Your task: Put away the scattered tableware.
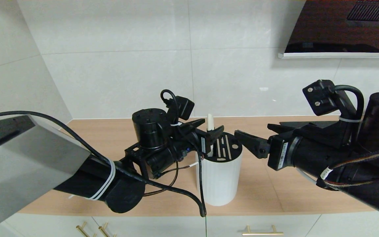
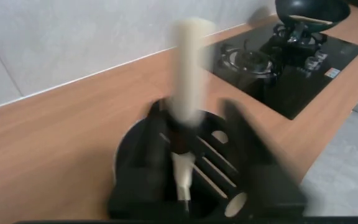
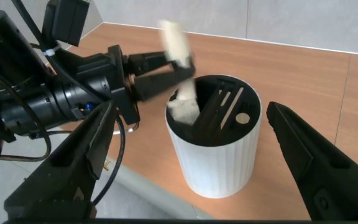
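L claw releases utensil at handle, over holder; R claw spread. Utensil prob. light, stiff, slick: you gripped mid-handle, firmly.

Kitchen: tiled wall, wooden counter, gas hob.

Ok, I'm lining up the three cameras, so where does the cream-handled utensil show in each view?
Head view: the cream-handled utensil stands upright at the centre, between the left gripper's opening fingers.
Left wrist view: mid-picture and blurred, over the black lid.
Right wrist view: tilted, between the far gripper's fingers.
Shared landmark: the white holder with a black slotted lid, directly beneath it.
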Controlling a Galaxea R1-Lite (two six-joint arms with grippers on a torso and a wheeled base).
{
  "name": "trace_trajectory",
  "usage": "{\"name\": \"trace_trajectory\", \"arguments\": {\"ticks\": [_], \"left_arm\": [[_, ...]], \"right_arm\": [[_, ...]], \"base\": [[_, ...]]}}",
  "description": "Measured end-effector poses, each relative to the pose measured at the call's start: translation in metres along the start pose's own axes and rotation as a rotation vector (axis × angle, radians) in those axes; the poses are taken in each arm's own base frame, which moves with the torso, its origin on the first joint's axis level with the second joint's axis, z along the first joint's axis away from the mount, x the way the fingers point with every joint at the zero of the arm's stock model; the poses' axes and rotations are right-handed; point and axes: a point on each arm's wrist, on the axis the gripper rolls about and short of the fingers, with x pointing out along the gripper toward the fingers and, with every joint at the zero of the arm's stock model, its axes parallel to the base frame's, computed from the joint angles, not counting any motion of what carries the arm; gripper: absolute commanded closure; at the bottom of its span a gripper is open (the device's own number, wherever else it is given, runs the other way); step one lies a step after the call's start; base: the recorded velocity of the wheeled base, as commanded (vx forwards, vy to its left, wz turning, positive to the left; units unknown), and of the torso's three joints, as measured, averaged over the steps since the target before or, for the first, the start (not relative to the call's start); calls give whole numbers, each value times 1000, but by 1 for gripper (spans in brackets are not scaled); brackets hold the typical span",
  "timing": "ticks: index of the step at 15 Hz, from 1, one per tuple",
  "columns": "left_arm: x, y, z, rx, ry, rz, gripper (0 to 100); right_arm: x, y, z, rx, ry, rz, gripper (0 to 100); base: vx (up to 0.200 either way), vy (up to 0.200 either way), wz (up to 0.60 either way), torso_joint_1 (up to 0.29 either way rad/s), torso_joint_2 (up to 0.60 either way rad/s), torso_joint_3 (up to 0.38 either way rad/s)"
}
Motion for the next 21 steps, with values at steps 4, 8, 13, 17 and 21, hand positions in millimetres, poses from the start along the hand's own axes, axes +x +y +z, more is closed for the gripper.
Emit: {"name": "trace_trajectory", "arguments": {"ticks": [4, 8, 13, 17, 21], "left_arm": [[0, -3, 3, 1, -31, 2, 0], [-1, -3, 7, -3, -45, 9, 0], [-41, -5, 66, -42, -203, 50, 0], [-124, -3, 104, -36, -294, 101, 0], [-215, -10, 104, -75, -255, 170, 0]], "right_arm": [[0, 0, 0, 0, 0, 0, 0], [0, 0, 0, 0, -1, -1, 0], [-13, -6, 7, 1, -48, -102, 0], [-51, -32, 12, -32, -106, -217, 0], [-118, -66, 10, -90, -191, -353, 0]], "base": [[0, 0, 0, 0, 0, 0], [0, 0, 0, 0, 0, 0], [0, 0, 0, 0, 0, 0], [0, 0, 0, 0, 0, 0], [0, 0, 0, 0, 0, 0]]}}
